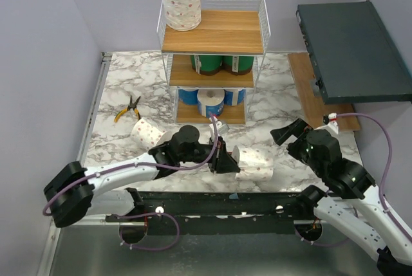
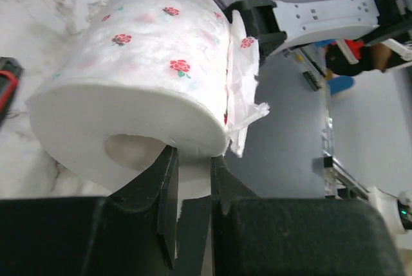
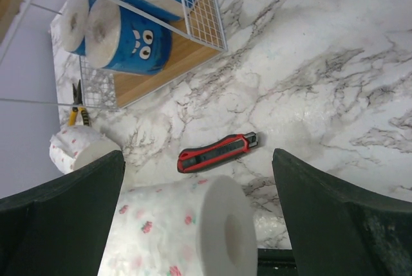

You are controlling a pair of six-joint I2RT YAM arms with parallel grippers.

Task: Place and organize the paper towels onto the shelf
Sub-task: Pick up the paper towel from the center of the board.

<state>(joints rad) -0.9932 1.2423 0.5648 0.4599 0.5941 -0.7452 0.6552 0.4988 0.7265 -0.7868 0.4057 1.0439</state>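
Note:
My left gripper (image 1: 226, 159) (image 2: 192, 160) is shut on a white paper towel roll with red flowers (image 1: 256, 163) (image 2: 141, 64). One finger sits inside its core, the other outside the wall. The roll is held sideways in the air above the table's front edge and also shows in the right wrist view (image 3: 187, 231). My right gripper (image 1: 290, 133) (image 3: 198, 155) hangs open to the right of that roll, with nothing in it. A second flowered roll (image 1: 147, 132) (image 3: 77, 147) lies at the left. The shelf (image 1: 219, 31) carries a flowered roll (image 1: 181, 0) on top, green rolls (image 1: 222, 64) in the middle and blue rolls (image 1: 190, 96) (image 3: 132, 41) at the bottom.
Yellow-handled pliers (image 1: 129, 109) (image 3: 77, 112) lie left of the shelf. A red-and-black utility knife (image 3: 217, 152) lies on the marble between the shelf and the held roll. A dark slab (image 1: 354, 51) rests on a wooden board (image 1: 309, 89) at the right.

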